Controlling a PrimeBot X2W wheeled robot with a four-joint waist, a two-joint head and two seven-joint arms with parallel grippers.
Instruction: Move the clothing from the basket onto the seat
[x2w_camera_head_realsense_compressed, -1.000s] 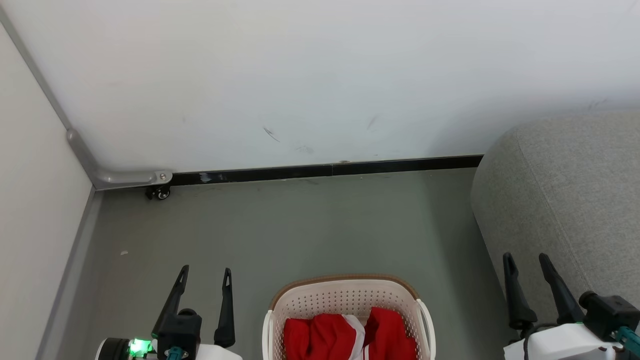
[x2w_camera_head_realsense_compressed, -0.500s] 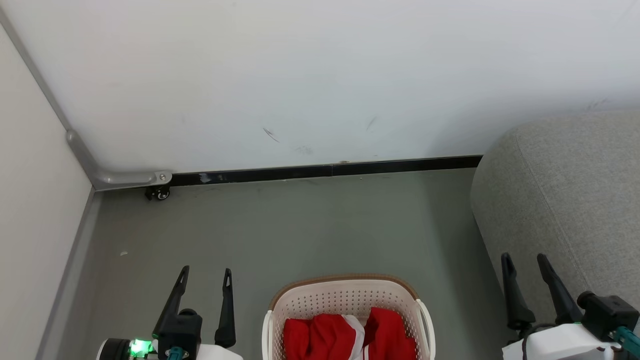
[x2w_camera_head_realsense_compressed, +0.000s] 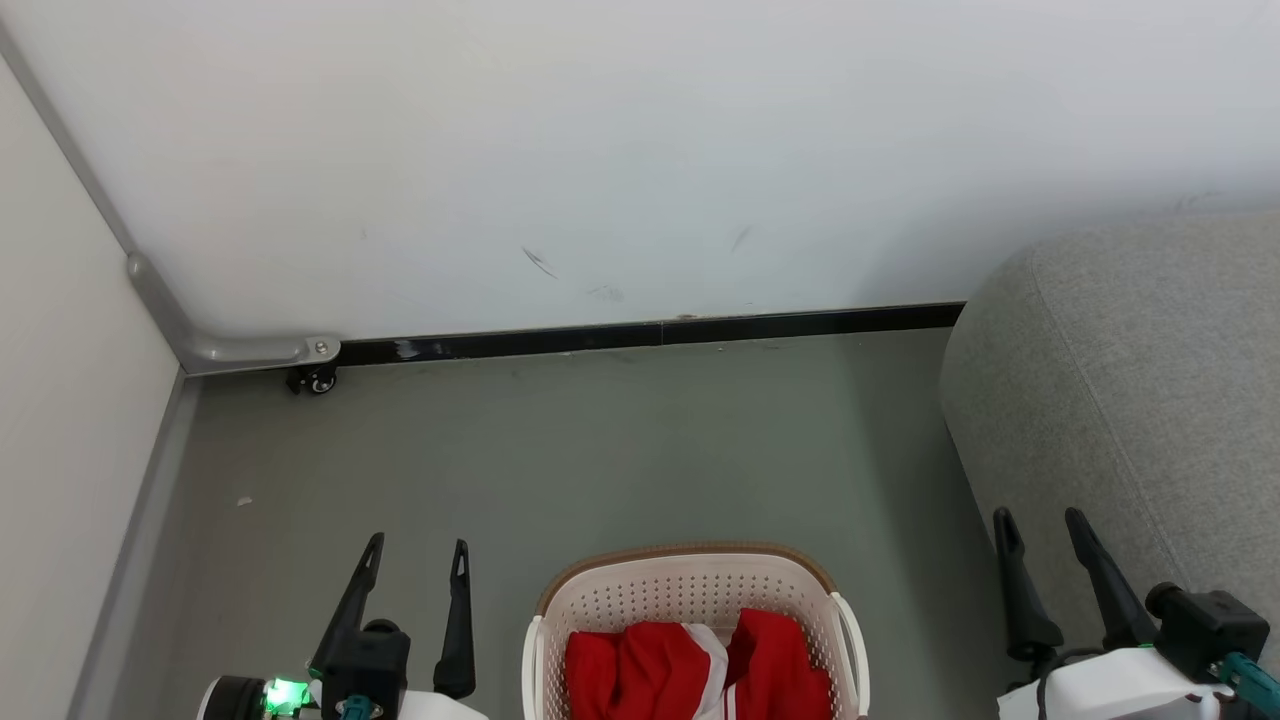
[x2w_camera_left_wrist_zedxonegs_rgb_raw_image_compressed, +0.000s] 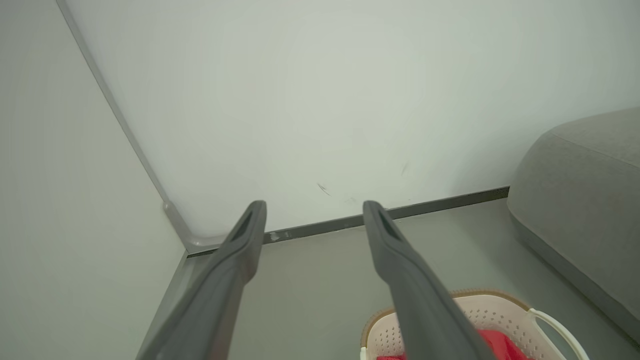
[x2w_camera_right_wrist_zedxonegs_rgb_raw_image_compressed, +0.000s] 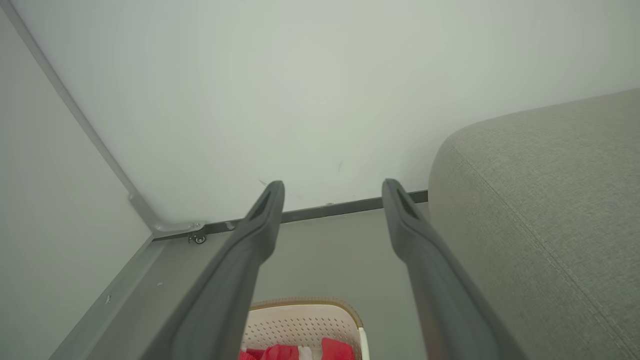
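Change since a second ago: the head camera has tipped a little, so wall and floor sit slightly higher in its view. The right gripper (x2w_camera_head_realsense_compressed: 1037, 515) now stands a touch further left against the seat's edge. Basket and contents lie as before.

1. Corner, far left: pale walls meet at a grey metal strip. A small black castor (x2w_camera_head_realsense_compressed: 315, 380) sits at its foot, where the black skirting (x2w_camera_head_realsense_compressed: 650, 335) begins.
2. Left gripper (x2w_camera_head_realsense_compressed: 418, 542): over the grey floor (x2w_camera_head_realsense_compressed: 600, 450), fingers spread apart, nothing between them. A green light (x2w_camera_head_realsense_compressed: 285, 695) glows at its wrist.
3. Basket (x2w_camera_head_realsense_compressed: 690, 549): cream, perforated, brown rim, on the floor between the two grippers.
4. Clothing (x2w_camera_head_realsense_compressed: 660, 670): red with a white panel, bunched inside the basket.
5. Right gripper: fingers parted, empty, just in front of the seat's near side.
6. Seat (x2w_camera_head_realsense_compressed: 1150, 380): grey upholstery, rounded corner, far right against the wall, well apart from the basket.
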